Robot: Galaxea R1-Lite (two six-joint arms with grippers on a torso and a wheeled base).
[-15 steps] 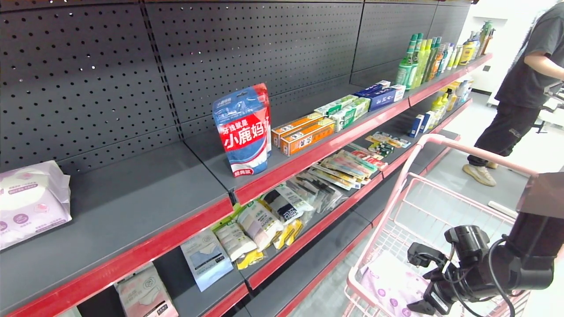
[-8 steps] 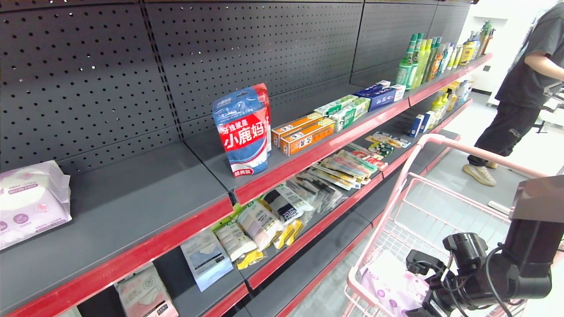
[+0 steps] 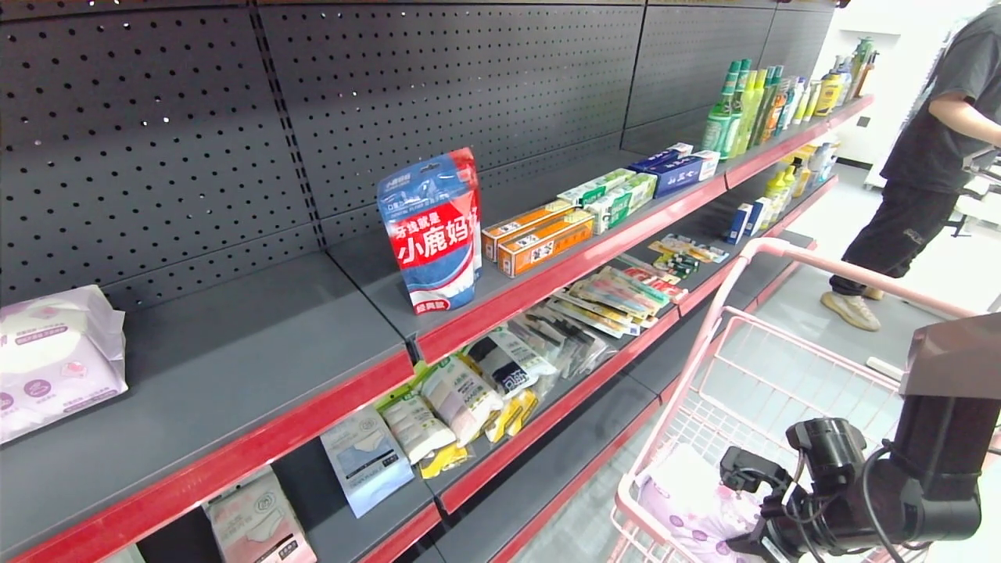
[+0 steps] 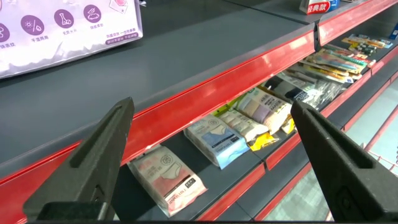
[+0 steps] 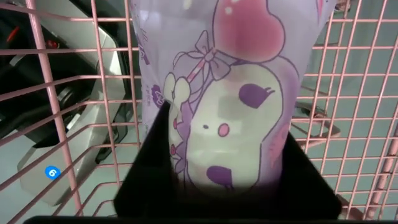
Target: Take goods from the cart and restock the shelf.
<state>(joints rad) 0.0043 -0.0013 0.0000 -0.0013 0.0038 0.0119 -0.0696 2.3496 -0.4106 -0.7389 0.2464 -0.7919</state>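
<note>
The right gripper (image 3: pixel 752 536) sits at the lower right of the head view, down inside the pink wire cart (image 3: pixel 729 328); its fingers are pressed against both sides of a purple-patterned pack (image 3: pixel 688 500) that lies in the near left corner of the cart. In the right wrist view the two dark fingers (image 5: pixel 149 180) flank the pack (image 5: pixel 230 93), which narrows where they pinch it, with the cart's pink wires (image 5: pixel 62 112) around and behind it.

The left gripper (image 4: pixel 211 106) has its fingers spread wide apart and grips nothing; it faces the red front edge of the grey shelf (image 4: pixel 186 62).

On the shelf (image 3: pixel 235 352), a second purple and white pack (image 3: pixel 55 352) lies at the far left of the head view; the same pack (image 4: pixel 62 28) shows at the upper left of the left wrist view. A blue and red pouch (image 3: pixel 434 231) stands upright near the middle, and orange boxes (image 3: pixel 539 234) lie just beside it to the right; small packets (image 3: pixel 438 407) lean on the tier below.
</note>
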